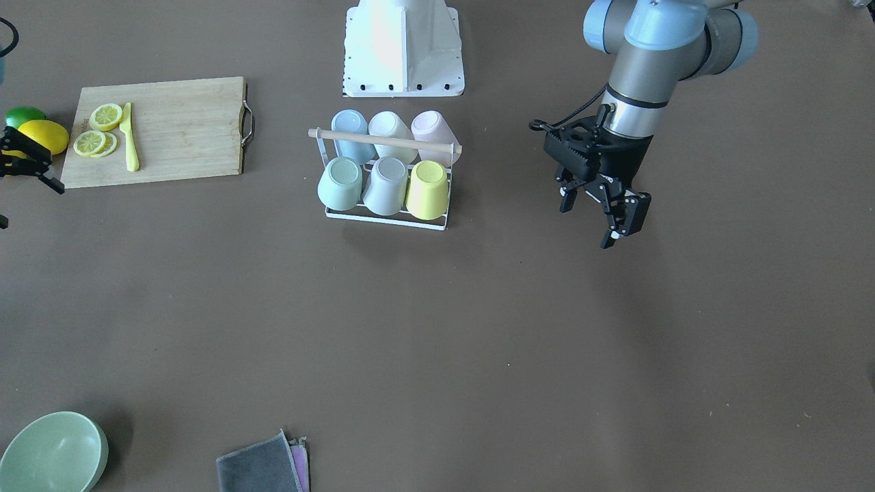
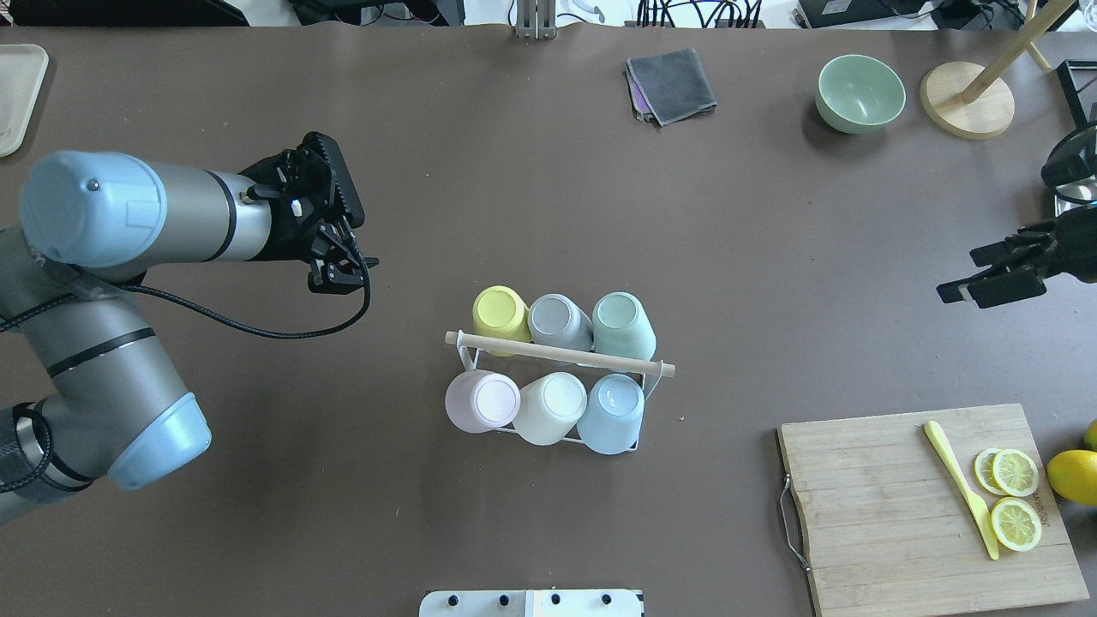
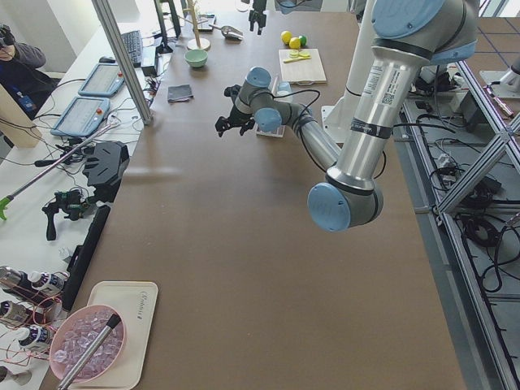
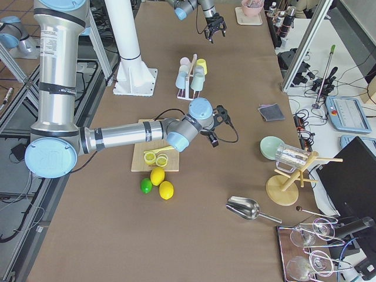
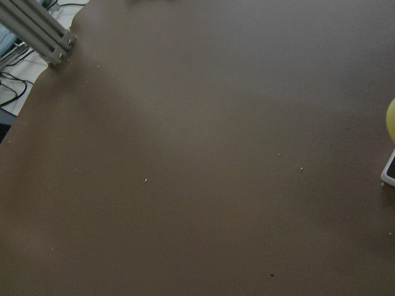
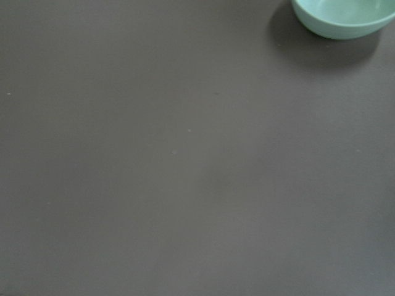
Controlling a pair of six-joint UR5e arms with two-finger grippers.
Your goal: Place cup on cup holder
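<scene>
Now cup holder (image 2: pixel 557 353) holds six cups (image 2: pixel 557 321) (inverted); left fingers (image 1: pixel 629 217), seemingly right fingers (image 2: pixel 986 290), wide.

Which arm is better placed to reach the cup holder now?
Left. The left gripper, open and empty, hangs near the cup holder; the right gripper is farther off, out by the cutting board.

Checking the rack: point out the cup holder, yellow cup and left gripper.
cup holder (image 2: pixel 557 353): overhead exterior, wooden rod handle.
yellow cup (image 2: pixel 501 313): overhead exterior, upturned base.
left gripper (image 1: pixel 585 225): exterior front-facing, midway between fingertips.
</scene>
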